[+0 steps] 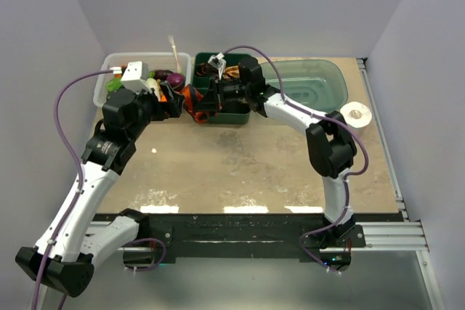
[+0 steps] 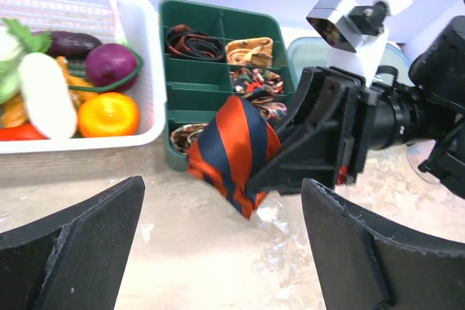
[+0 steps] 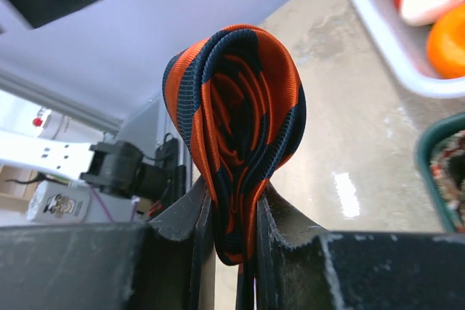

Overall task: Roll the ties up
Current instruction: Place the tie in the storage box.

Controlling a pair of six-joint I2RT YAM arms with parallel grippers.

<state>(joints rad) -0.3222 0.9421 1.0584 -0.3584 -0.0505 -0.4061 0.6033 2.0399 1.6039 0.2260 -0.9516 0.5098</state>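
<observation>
An orange tie with dark diagonal stripes (image 3: 232,128) is wound into a loose coil. My right gripper (image 3: 234,208) is shut on its lower edge and holds it off the table just in front of the green divided tray (image 2: 166,70). From the left wrist the same tie (image 2: 232,154) hangs in the right gripper (image 2: 265,176). My left gripper (image 2: 225,252) is open, with nothing between its fingers, a short way before the coil. Rolled ties lie in the tray's compartments: a dark one (image 2: 195,43), a gold one (image 2: 249,50) and a patterned one (image 2: 258,85).
A white basket (image 1: 109,63) of toy vegetables stands left of the green tray (image 1: 232,117). A teal tub (image 1: 309,81) sits to its right, and a white paper roll (image 1: 356,114) beside that. Both arms meet near the tray's front left corner.
</observation>
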